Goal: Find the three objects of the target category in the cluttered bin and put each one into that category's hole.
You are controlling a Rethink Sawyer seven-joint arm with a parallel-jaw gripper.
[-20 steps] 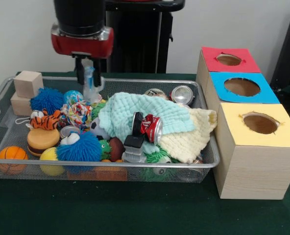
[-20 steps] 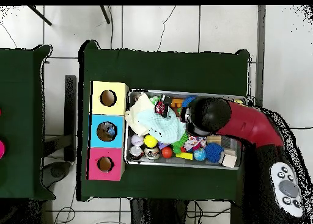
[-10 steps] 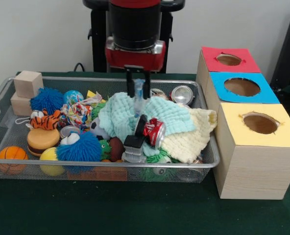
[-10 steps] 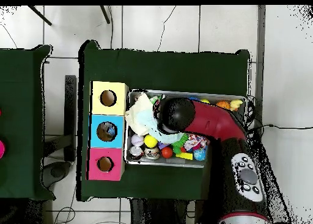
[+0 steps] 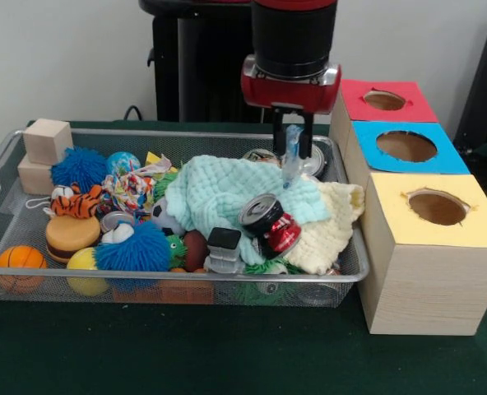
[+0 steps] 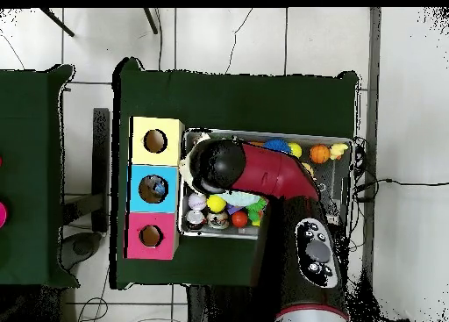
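Since half a second ago the arm has travelled toward the side of the bin where the boxes stand, and the red can [image 5: 270,224] on the cloths has rolled over, so its silver end now looks up and toward the front. Now the gripper [image 5: 292,154] hangs over the cloths at the end of the wire bin [image 5: 178,284], close to the three boxes, and its jaws are narrow, closed on a small clear plastic bottle [image 5: 291,161] that hangs upright with its long axis vertical. I judge the bottle to be one object of the target category, but which hole belongs to it I cannot say. The boxes are on the side of the gripper away from the toys: the blue-topped box [image 5: 404,146] is the nearest hole, the red-topped box [image 5: 382,100] lies behind it, and the yellow-topped box [image 5: 435,207] lies nearer the front. From above, the arm covers the end of the bin next to the boxes, so the bottle is hidden there. Under the bottle lie a soft mint waffle cloth [image 5: 227,191] and a cream cloth [image 5: 326,230], both loose and wrinkled, and a silver can [image 5: 306,159] rests behind. The boxes look like light wood with coloured paper tops and round cut holes. The bin's mesh is thin metal, standing on the dark green tabletop [image 5: 145,354].
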